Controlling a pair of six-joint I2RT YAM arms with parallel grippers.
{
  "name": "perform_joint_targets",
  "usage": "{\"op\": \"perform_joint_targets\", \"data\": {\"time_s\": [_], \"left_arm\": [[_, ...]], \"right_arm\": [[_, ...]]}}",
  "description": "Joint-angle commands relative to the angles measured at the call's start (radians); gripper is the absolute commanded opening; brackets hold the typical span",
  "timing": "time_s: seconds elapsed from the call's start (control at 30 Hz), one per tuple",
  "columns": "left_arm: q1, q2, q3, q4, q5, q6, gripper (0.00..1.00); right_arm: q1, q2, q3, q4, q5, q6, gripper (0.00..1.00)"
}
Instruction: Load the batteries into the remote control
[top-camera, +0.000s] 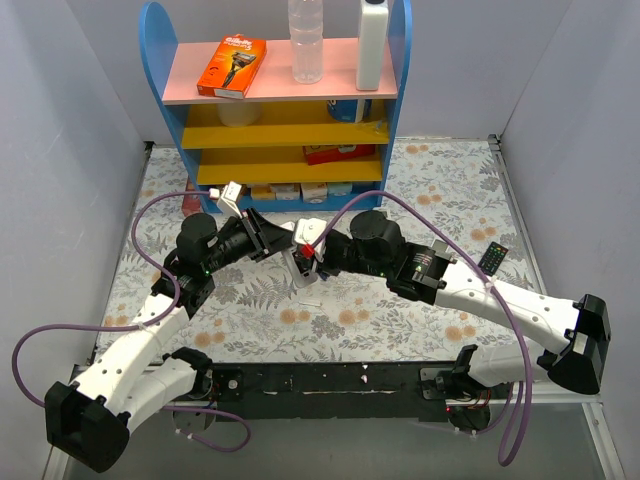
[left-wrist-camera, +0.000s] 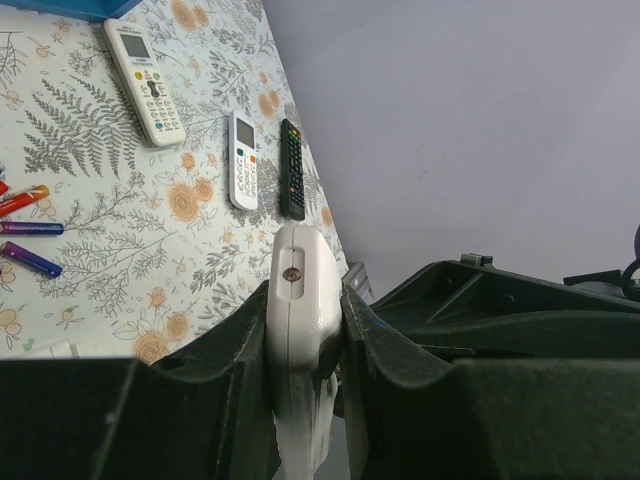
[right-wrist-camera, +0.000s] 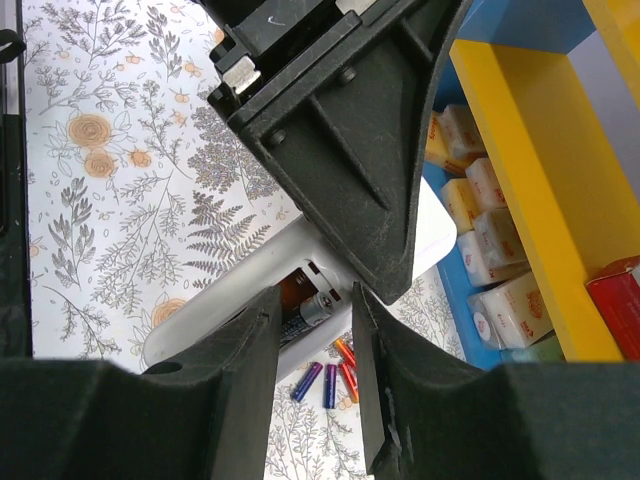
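White plastic of the remote control (left-wrist-camera: 296, 270) sits clamped edge-on in the left hand (left-wrist-camera: 306, 325), held above the middle of the floral surface (left-wrist-camera: 120, 250). Its open compartment faces the right hand (right-wrist-camera: 315, 318), whose fingers stand narrowly apart with a reddish battery (right-wrist-camera: 300, 302) across the gap; whether it is pinched or already seated, I cannot tell. Loose batteries (right-wrist-camera: 325, 382) lie on the surface below, near its middle.

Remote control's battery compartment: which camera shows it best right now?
Right wrist: the open battery compartment faces it, a cell visible there. Left wrist shows only the end of the remote control clamped in the left claw; from the top, arms largely hide it.
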Motion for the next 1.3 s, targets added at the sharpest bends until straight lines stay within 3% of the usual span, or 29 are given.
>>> {"op": "perform_joint_targets", "data": {"time_s": [0.0, 0.43, 0.93, 1.27], "left_arm": [[-0.004, -0.026, 0.022, 0.028, 0.015, -0.001, 0.00], [-0.004, 0.000, 0.045, 0.006, 0.057, 0.049, 0.00], [-0.004, 0.023, 0.089, -0.049, 0.111, 0.109, 0.00], [-0.003, 0.020, 0.094, -0.061, 0.134, 0.120, 0.00]], "right_arm": [[-0.005, -0.031, -0.002, 0.032, 0.000, 0.020, 0.41], [-0.003, -0.058, 0.098, -0.050, -0.081, -0.004, 0.47], [-0.006, -0.060, 0.102, -0.136, -0.067, -0.064, 0.27], [-0.006, -0.049, 0.102, -0.129, -0.074, -0.067, 0.24]]}}
